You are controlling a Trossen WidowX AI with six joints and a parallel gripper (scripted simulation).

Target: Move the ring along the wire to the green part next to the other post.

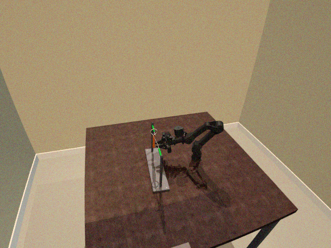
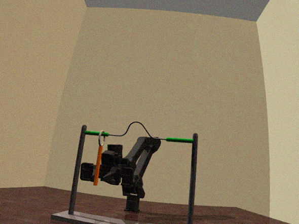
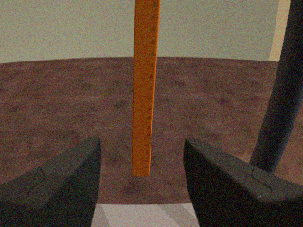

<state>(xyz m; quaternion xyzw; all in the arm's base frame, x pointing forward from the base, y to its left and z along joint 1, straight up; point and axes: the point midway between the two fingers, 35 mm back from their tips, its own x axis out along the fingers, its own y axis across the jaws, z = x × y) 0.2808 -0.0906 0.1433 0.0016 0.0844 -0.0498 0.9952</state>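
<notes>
Orange handle hangs near-vertical dead ahead of the pincer, centred between the two fingers, not yet gripped; long axis upright, crossing the finger gap. Pincer part-open, holding nothing. Ring above it sits on the green part next to the near post, wire through it. Grey post rises above and beside the pincer. Grey base plate below on the brown worktop; beige walls all round.
</notes>
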